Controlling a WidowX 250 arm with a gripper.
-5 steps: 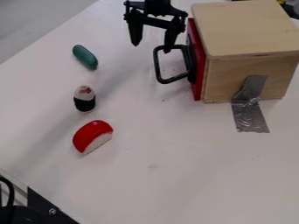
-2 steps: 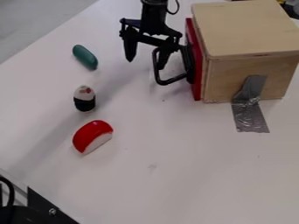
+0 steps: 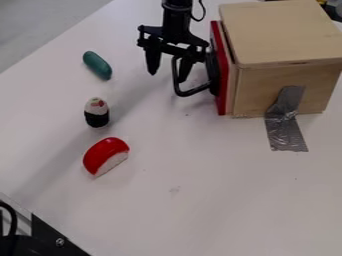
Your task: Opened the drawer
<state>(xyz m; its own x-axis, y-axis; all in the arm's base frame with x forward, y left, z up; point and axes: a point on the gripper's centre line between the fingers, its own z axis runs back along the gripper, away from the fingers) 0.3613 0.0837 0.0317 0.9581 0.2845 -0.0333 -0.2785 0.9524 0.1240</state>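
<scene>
Black gripper [image 3: 167, 75] at the drawer handle [image 3: 194, 92], its jaws spread apart, the red-fronted drawer [image 3: 222, 92] slightly out of the wooden box [image 3: 280, 32], which stood upper right on the table [image 3: 200, 200]

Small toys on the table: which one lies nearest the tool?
The dark green oblong toy, lying on its side at upper left; the egg-shaped and red-topped toys sit farther from the tool.
</scene>
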